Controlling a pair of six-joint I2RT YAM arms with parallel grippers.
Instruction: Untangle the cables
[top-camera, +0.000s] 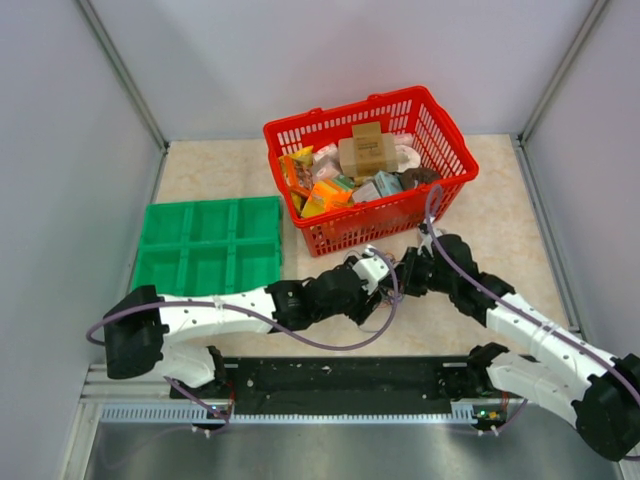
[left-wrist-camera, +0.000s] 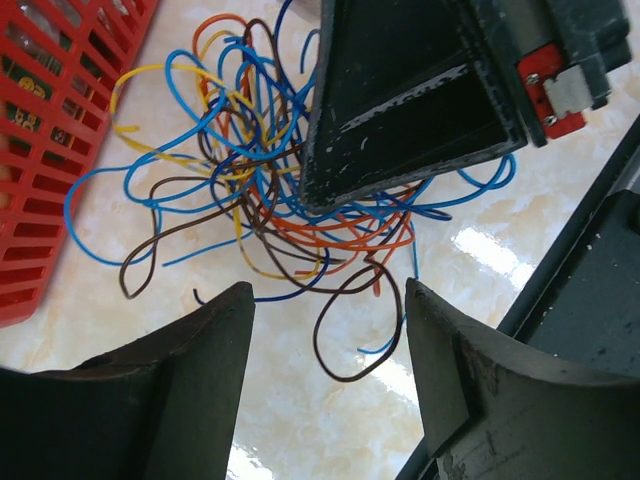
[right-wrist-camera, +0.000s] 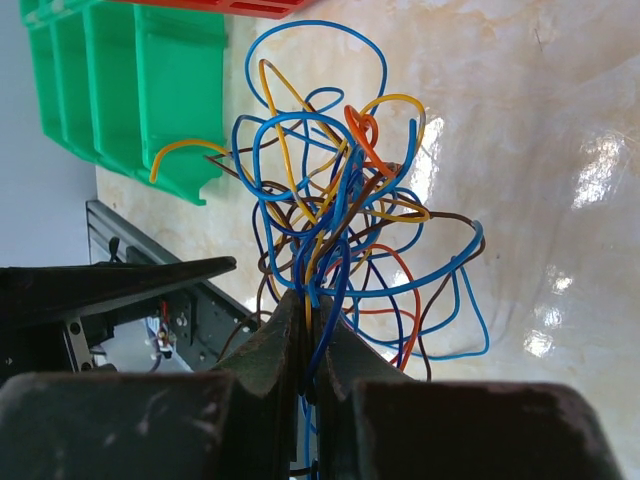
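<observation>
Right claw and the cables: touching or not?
Touching. The right wrist view shows the right claw closed on several strands of the cables, which are pinched between its fingers.

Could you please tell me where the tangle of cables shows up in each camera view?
Top external: small but visible, just before the red basket.
Left wrist: cables fill the upper centre.
Right wrist: centre, clamped in the right pincer.
Shared landmark: the red basket.

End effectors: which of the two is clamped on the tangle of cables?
The right end effector: its jaws are pinched shut on strands of the cables. The left end effector stands open, gripping nothing.
</observation>
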